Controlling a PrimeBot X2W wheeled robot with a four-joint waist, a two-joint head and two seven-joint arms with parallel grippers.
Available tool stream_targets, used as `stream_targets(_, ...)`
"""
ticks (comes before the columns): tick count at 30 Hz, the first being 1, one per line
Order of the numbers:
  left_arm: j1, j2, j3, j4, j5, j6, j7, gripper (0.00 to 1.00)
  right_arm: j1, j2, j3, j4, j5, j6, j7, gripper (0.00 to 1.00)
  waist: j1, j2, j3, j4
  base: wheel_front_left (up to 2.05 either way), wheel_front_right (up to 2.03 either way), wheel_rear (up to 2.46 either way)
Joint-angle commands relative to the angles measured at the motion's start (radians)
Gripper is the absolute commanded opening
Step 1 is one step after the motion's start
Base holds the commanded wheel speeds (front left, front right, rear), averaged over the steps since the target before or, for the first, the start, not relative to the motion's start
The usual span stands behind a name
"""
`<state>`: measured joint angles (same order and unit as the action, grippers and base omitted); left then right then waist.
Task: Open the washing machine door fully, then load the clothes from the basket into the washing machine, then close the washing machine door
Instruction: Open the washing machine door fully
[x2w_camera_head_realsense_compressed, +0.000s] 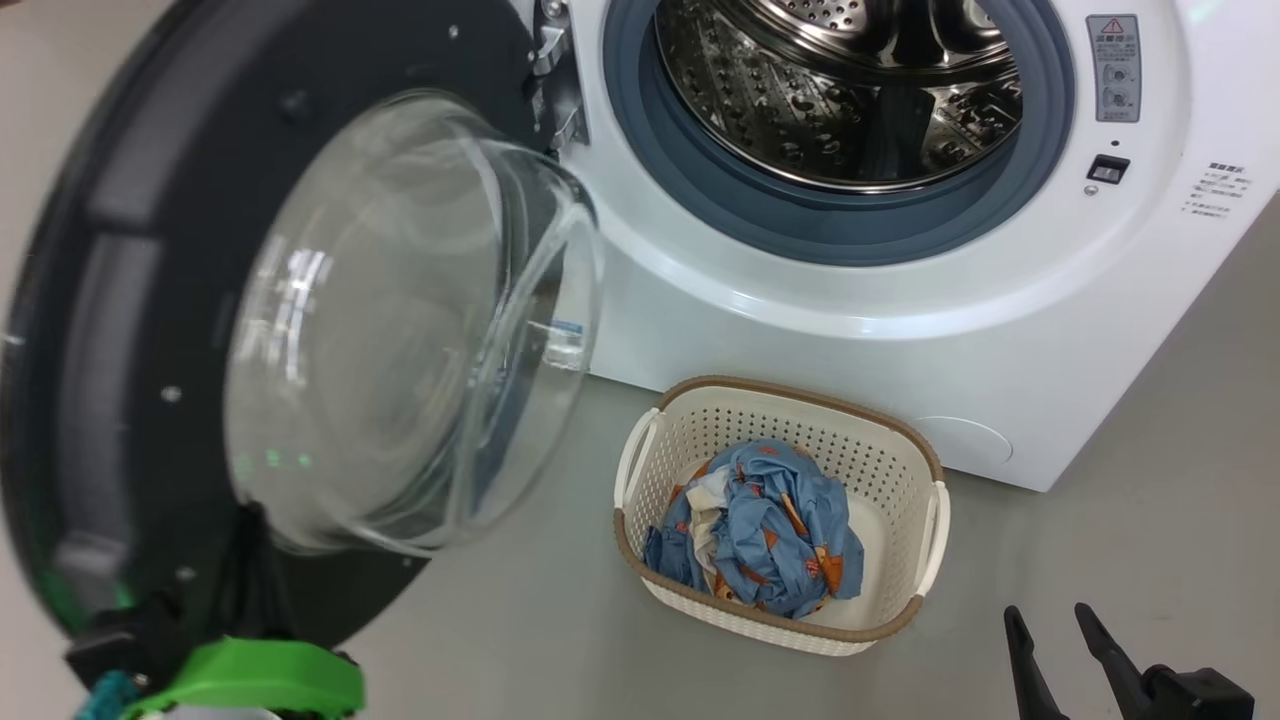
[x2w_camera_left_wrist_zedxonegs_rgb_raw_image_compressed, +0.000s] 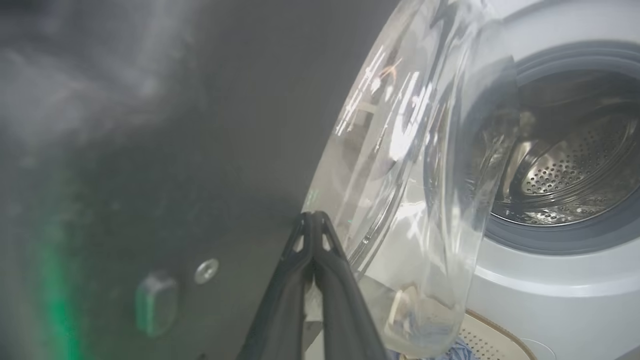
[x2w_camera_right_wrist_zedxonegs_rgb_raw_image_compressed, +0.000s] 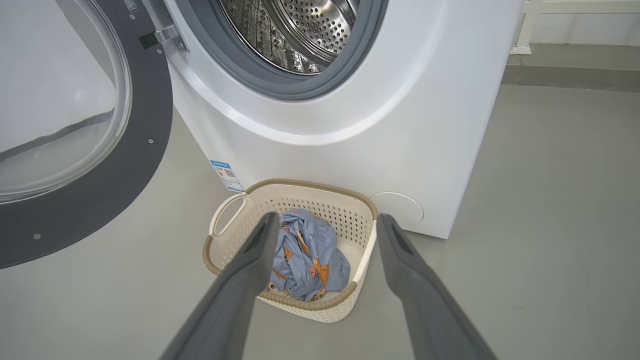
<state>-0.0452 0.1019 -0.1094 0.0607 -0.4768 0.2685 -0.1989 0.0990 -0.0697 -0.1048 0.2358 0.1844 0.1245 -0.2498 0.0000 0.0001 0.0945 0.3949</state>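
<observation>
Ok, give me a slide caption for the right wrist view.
Open right gripper hovers to the right of the clothes in the basket, washing machine door swung open.

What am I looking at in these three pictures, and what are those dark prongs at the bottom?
They are one moment seen by three cameras on a two-armed robot doing laundry. The first camera sits on its head and looks down. It shows a white washing machine with its round black door swung open, and on the grey floor a small cream basket holding blue printed clothes.

The other two cameras ride on the wrists, each looking along its own claw. The prongs are the fingers of those claws. The left claw is shut, its tips pressed together right at the inner face of the door, beside the bulging glass window; I cannot tell whether it touches the door. The right claw is open and empty, raised to the right of the basket and apart from it.
</observation>
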Motion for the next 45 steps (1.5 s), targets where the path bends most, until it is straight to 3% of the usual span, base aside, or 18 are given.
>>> stream_targets(1, -0.069, 0.03, 0.065, 0.011, -0.015, 0.01, -0.018, 0.0, -0.021, -0.017, 0.031, -0.018, -0.003, 0.006, -0.012, 1.0, 0.0, -0.0001, -0.002, -0.005, 0.0, 0.0, 0.0)
stream_targets(10, -0.213, 0.074, 0.183, 0.243, -0.007, -0.006, -0.061, 0.0, -0.022, -0.025, 0.045, -0.01, 0.0, 0.006, -0.012, 1.0, 0.0, -0.0001, -0.007, -0.037, 0.0, 0.0, 0.0)
stream_targets(19, -0.307, 0.067, 0.325, 0.351, 0.059, -0.046, -0.063, 0.0, -0.024, -0.026, 0.053, 0.004, 0.008, 0.006, -0.012, 1.0, 0.0, -0.0001, -0.014, -0.066, 0.0, 0.0, 0.0)
stream_targets(29, -0.329, 0.022, 0.434, 0.386, 0.154, -0.099, -0.063, 0.0, -0.022, -0.017, 0.054, 0.013, 0.011, 0.006, -0.012, 1.0, 0.0, -0.0001, -0.024, -0.085, 0.0, 0.0, 0.0)
stream_targets(42, -0.286, -0.039, 0.504, 0.27, 0.201, -0.155, -0.063, 0.0, -0.018, -0.007, 0.049, 0.014, 0.015, 0.006, -0.012, 1.0, 0.0, -0.0001, -0.046, -0.078, 0.0, 0.0, 0.0)
stream_targets(43, -0.277, -0.041, 0.504, 0.253, 0.204, -0.157, -0.063, 0.04, -0.019, -0.007, 0.05, 0.014, 0.016, 0.006, -0.012, 1.0, 0.0, -0.0001, -0.048, -0.079, 0.0, 0.0, 0.0)
stream_targets(45, -0.258, -0.046, 0.504, 0.213, 0.204, -0.164, -0.063, 0.47, -0.019, -0.006, 0.052, 0.014, 0.017, 0.006, -0.012, 1.0, 0.0, -0.0001, -0.051, -0.081, 0.0, 0.0, 0.0)
